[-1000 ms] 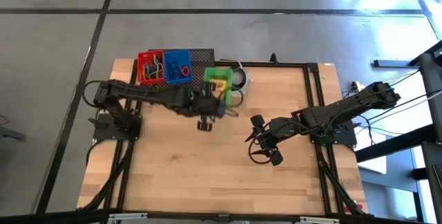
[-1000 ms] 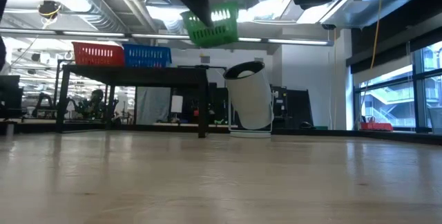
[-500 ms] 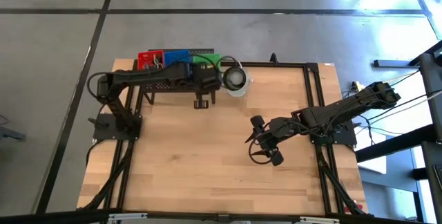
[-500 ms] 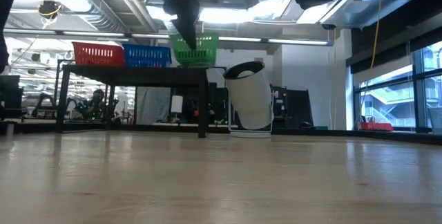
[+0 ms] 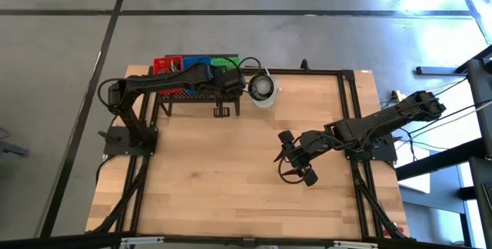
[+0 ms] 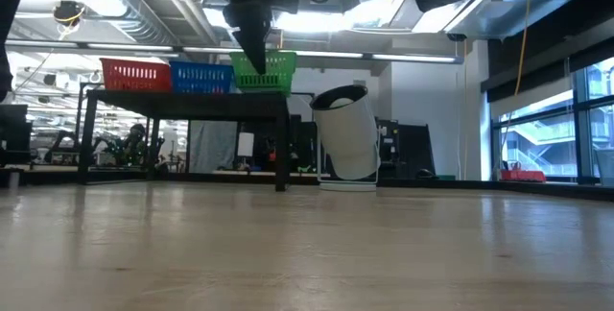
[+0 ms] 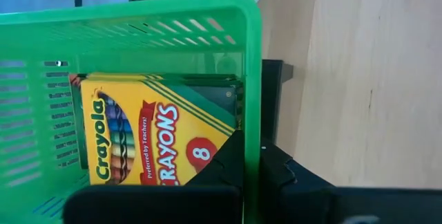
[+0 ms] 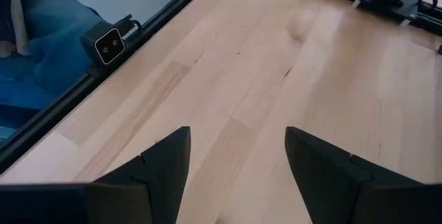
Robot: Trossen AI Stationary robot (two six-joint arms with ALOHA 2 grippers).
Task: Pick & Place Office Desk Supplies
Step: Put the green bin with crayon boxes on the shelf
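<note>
A green mesh basket (image 7: 138,37) with a yellow-and-green crayon box (image 7: 148,134) lying in it sits on the black stand (image 6: 182,105) at the table's far left. It is next to a blue basket (image 6: 201,77) and a red basket (image 6: 134,74). My left gripper (image 7: 252,165) is shut on the green basket (image 6: 273,71). In the high view my left arm covers most of the green basket (image 5: 224,62). My right gripper (image 5: 288,158) hovers open over bare wood right of centre, nothing between its fingers (image 8: 238,162). My left gripper grips the green basket's wall (image 7: 253,113) on the side toward the table's near edge. One finger (image 7: 224,169) is inside the basket and one (image 7: 283,175) outside. The fingers slant down from above. The basket sits level with its bottom on the stand's top.
A white round cup (image 5: 263,87) stands just right of the stand, close to the green basket. The red basket (image 5: 164,65) and blue basket (image 5: 196,61) hold small coloured loops. Bare wooden tabletop (image 5: 215,172) spreads across the middle and near side.
My left gripper has swung toward the table's far edge and a little left, carrying the green basket. The basket hung tilted near the cup, in front of the stand. It now sits level on the stand's top beside the blue basket. The gripper has stayed shut on it.
</note>
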